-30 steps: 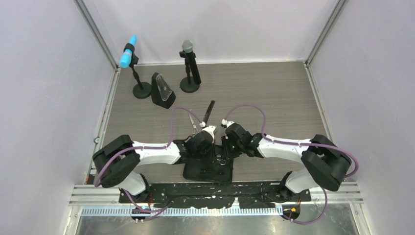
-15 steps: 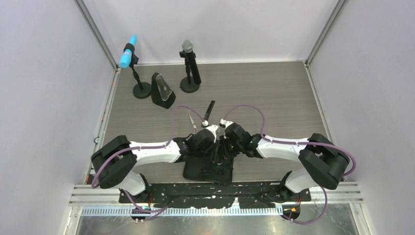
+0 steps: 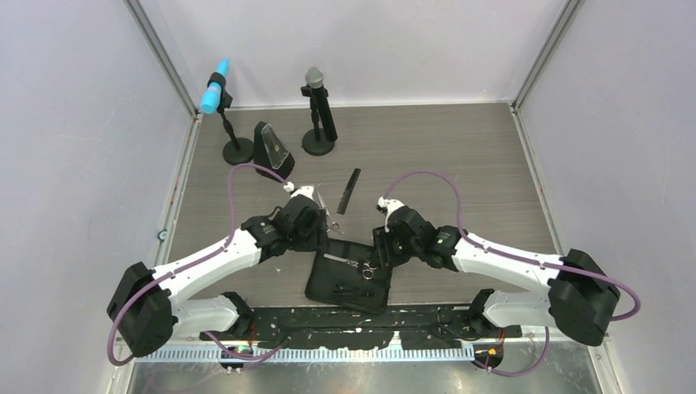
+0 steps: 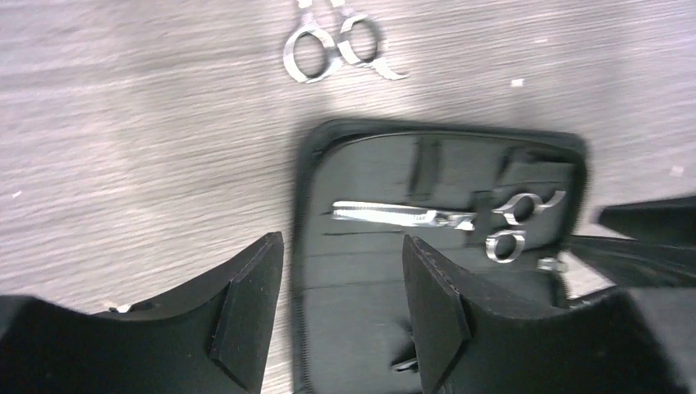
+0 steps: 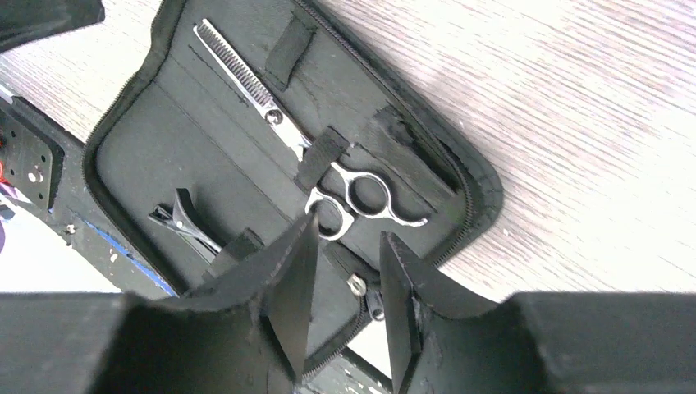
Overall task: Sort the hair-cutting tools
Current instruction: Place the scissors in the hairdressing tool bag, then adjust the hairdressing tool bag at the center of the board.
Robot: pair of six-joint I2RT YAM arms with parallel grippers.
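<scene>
On the tabletop, at its near edge, an open black pouch holds toothed silver scissors under straps and a black hair clip. The right claw hovers released above their handles. The left claw, released and empty, hangs over the pouch's edge. Beyond lie second scissors, then the comb.
</scene>
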